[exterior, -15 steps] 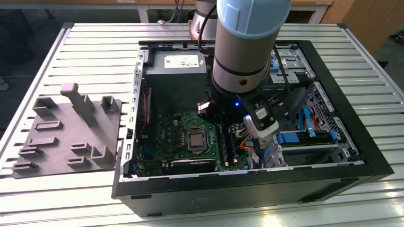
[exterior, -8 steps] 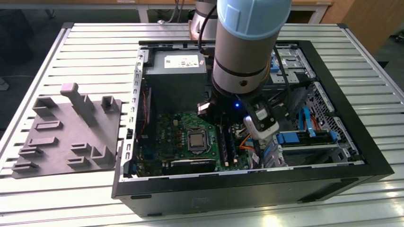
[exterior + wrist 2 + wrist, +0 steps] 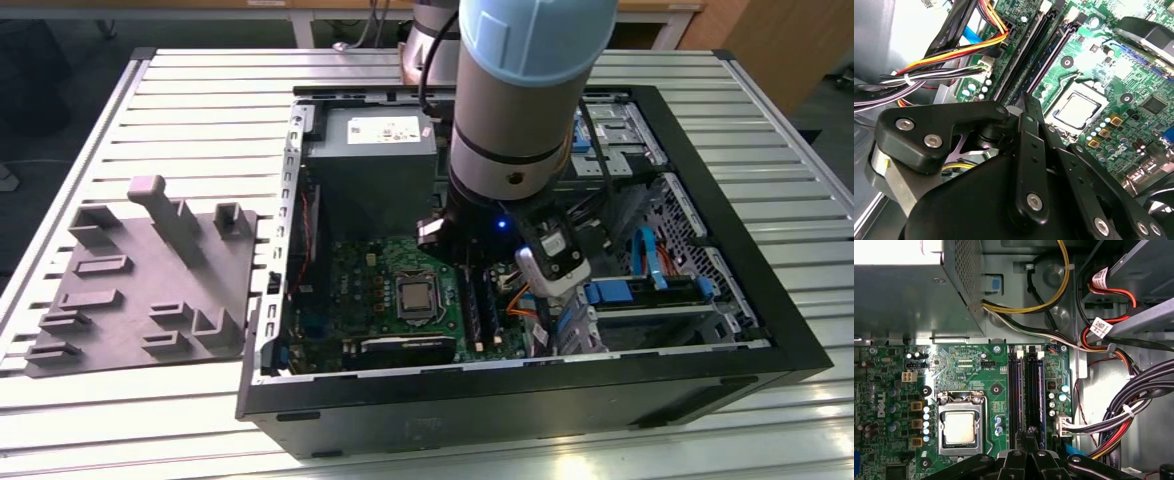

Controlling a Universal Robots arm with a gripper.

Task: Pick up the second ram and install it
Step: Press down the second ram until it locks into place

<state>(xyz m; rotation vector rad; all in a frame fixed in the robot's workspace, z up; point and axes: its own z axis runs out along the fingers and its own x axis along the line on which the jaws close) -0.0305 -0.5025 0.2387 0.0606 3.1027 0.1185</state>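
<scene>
1. The robot arm [image 3: 514,120] reached down into the open computer case [image 3: 747,345] on the slatted metal table [image 3: 160,120], its wrist low over the green motherboard [image 3: 380,265].

2. The gripper [image 3: 1026,102] hung directly above the black memory slots [image 3: 1024,390], which lay between the processor socket [image 3: 960,426] and the case wall where the cable bundles ran.

3. In both wrist views the black fingers [image 3: 1030,432] stood drawn narrowly together, tips all but meeting, over the end of the slots.

4. The second ram [image 3: 1051,52] showed in the second wrist view as a thin dark blue board standing on edge in one slot, running straight away from the fingertips; in the first wrist view it appeared as a bluish strip [image 3: 1040,385] in the slot on the cable side.

5. Whether the fingertips touched the stick's near end could not be told, as the gripper's own linkage hid that spot.

6. A neighbouring slot also carried a dark strip [image 3: 1018,385]; whether it was a seated stick could not be told.

7. The grey power-supply box [image 3: 371,150] sat just beyond the motherboard in the exterior view, with yellow, red and black cables [image 3: 961,55] bundled beside the slots.

8. A grey foam tray [image 3: 147,285] with moulded recesses lay on the table at the exterior view's left, well apart from the case.
</scene>
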